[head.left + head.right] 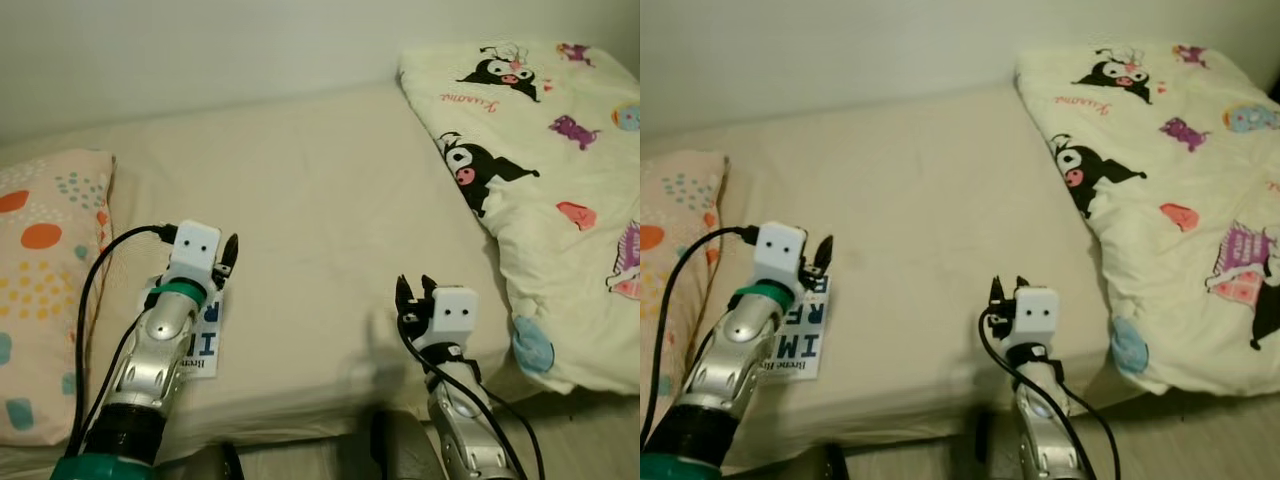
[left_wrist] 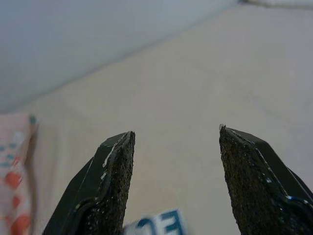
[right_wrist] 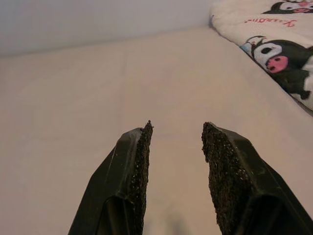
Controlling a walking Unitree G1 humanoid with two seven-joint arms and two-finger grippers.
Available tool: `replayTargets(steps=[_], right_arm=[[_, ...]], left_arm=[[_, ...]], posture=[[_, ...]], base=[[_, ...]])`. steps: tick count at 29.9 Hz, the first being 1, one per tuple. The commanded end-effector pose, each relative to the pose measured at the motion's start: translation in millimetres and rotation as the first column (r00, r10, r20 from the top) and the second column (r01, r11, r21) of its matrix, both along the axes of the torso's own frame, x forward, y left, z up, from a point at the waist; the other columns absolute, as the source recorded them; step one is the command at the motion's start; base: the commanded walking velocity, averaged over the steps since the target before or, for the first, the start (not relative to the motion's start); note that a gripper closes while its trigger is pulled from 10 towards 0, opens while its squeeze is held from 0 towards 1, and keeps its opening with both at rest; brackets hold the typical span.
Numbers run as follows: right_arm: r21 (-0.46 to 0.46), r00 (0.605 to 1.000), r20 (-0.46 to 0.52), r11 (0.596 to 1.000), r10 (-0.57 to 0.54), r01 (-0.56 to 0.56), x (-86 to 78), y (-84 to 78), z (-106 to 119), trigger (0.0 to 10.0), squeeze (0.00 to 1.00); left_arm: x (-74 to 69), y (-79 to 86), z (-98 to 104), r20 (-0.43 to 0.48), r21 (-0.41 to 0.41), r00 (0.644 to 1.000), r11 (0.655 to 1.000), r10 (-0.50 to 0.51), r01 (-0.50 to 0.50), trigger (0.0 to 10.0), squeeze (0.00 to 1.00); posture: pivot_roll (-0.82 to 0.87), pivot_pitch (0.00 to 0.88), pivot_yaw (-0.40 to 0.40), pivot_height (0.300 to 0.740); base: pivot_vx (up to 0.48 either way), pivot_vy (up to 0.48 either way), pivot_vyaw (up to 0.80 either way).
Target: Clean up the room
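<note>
Far left: a dotted pillow [image 1: 45, 290] lying on the bed [image 1: 300, 200], soft and bulky, likely to sag if pinched at one corner. Next, just beside it near the front edge of the mattress: a thin printed booklet [image 1: 805, 335] with large blue letters, flat on the sheet and partly hidden under the left arm. Probably a light paper thing, floppy rather than stiff, though too little of it visible to be sure. Lying flush on soft bedding, so hard to get a finger beneath; best taken at a free edge or corner, pressing into the mattress to slip under it. Above its far end: the left gripper [image 1: 230, 255], fingers spread apart with nothing between them. Further right, low over bare sheet: the right gripper [image 1: 415, 295], also parted and empty. Far right: a cartoon-print quilt [image 1: 540, 180], bunched and overhanging the bed's edge, soft and heavy, better gathered by a fold than a flat patch.
</note>
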State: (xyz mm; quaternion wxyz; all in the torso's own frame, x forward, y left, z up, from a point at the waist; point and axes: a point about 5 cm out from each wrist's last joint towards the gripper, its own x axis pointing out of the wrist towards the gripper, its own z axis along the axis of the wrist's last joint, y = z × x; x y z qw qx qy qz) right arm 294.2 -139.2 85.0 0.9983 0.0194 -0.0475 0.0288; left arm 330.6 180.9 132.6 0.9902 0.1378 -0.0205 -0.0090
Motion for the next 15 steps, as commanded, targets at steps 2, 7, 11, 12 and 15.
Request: replayTargets(steps=[2,7,11,12,15], right_arm=[[0.006,1.000,-0.019,1.000,0.015,-0.015,1.6,3.5,-2.3,10.0,0.00],[0.003,0.999,-0.018,1.000,0.028,-0.028,4.4,6.7,-1.8,10.0,0.00],[0.001,0.999,-0.017,1.000,0.030,-0.030,5.2,7.2,-1.6,10.0,0.00],[0.001,0.999,-0.017,1.000,0.027,-0.027,5.4,6.5,-1.8,10.0,0.00],[0.001,1.000,-0.019,1.000,0.022,-0.022,5.2,5.5,-2.7,10.0,0.00]], left_arm=[[-5.9,9.5,-7.2,-0.019,0.031,0.999,0.999,0.034,-0.033,10.0,0.00],[-12.7,9.4,-21.7,-0.059,0.036,0.997,0.999,0.039,-0.037,10.0,0.00],[-13.7,9.2,-25.9,-0.074,0.032,0.996,0.999,0.043,-0.041,10.0,0.00],[-13.6,9.3,-27.3,-0.080,0.033,0.996,0.999,0.045,-0.042,10.0,0.00],[-13.6,10.6,-29.5,-0.092,0.027,0.994,0.998,0.053,-0.050,10.0,0.00]], posture=[[-0.02,0.035,0.080,0.670],[-0.01,0.031,0.076,0.690],[-0.01,0.031,0.076,0.700],[-0.01,0.031,0.076,0.705],[-0.02,0.028,0.081,0.715]], base=[[0.000,0.000,0.00],[0.000,0.000,0.00],[0.000,0.000,0.00],[0.000,0.000,0.00],[0.000,0.000,0.00]])
